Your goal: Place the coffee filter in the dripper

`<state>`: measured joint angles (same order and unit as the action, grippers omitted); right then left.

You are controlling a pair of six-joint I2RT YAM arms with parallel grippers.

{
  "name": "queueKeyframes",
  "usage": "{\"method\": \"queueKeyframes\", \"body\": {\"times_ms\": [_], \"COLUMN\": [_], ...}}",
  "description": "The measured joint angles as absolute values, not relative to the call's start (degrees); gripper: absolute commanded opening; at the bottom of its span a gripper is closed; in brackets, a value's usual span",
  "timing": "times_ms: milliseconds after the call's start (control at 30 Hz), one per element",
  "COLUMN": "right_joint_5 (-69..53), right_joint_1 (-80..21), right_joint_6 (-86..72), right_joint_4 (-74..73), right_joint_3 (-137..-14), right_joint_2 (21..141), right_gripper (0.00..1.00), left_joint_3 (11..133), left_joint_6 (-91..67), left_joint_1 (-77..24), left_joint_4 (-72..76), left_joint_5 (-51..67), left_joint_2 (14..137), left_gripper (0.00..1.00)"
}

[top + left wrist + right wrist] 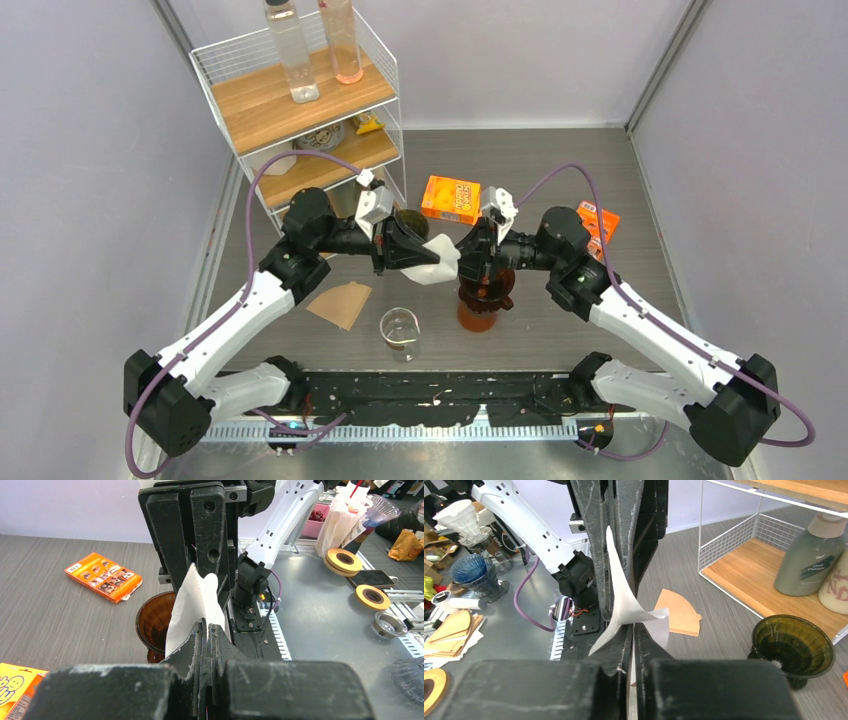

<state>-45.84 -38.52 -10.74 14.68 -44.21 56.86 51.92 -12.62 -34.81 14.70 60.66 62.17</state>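
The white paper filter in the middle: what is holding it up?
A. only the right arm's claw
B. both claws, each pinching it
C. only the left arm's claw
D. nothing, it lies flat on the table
B: the white paper filter is off the table, with the left gripper shut on one edge and the right gripper shut on the opposite edge.

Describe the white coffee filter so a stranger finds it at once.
On the grey table, find where the two arms meet. The white coffee filter hangs there, pinched by the left gripper and the right gripper. Unlike the brown filter lying flat, it is white and lifted.
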Motion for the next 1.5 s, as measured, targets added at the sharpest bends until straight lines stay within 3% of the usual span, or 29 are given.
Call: {"method": "queueKeyframes", "body": {"times_ms": [667, 733, 767, 833, 900, 1267, 1500], "right_joint_5": [-42.0, -41.6, -41.4, -41.2, -41.2, -41.3, -41.2], "right_joint_1": [-38.6, -38.6, -38.6, -38.6, -38.6, -38.6, -39.1], "right_joint_6": [-5.1, -4.1, -3.7, -3.1, -2.6, -3.3, -6.6], "right_joint_4": [10.3, 9.3, 8.9, 8.4, 8.1, 8.7, 11.0], "right_joint_3": [-43.1, -43.0, -43.0, -42.6, -42.4, -42.4, -42.4], "right_joint_2": [50.8, 50.1, 49.7, 48.9, 48.5, 50.2, 53.2], "right_gripper": [0.05, 0.12, 0.23, 0.35, 0.41, 0.55, 0.58], "left_joint_3": [51.9, 51.9, 51.9, 51.9, 51.9, 51.9, 51.9], "left_joint_6": [-9.6, -9.5, -9.4, -9.0, -8.9, -9.0, -9.2], "left_joint_1": [-34.8, -34.8, -34.8, -34.8, -34.8, -34.8, -34.8], "left_joint_4": [12.8, 12.8, 12.8, 12.6, 12.6, 12.6, 12.6], "left_joint_5": [62.7, 63.1, 63.1, 63.1, 63.0, 62.3, 62.2], "left_joint_2": [62.2, 62.2, 62.2, 62.2, 62.2, 62.2, 62.2], "left_gripper": [0.00, 0.00, 0.00, 0.00, 0.00, 0.00, 0.00]}}
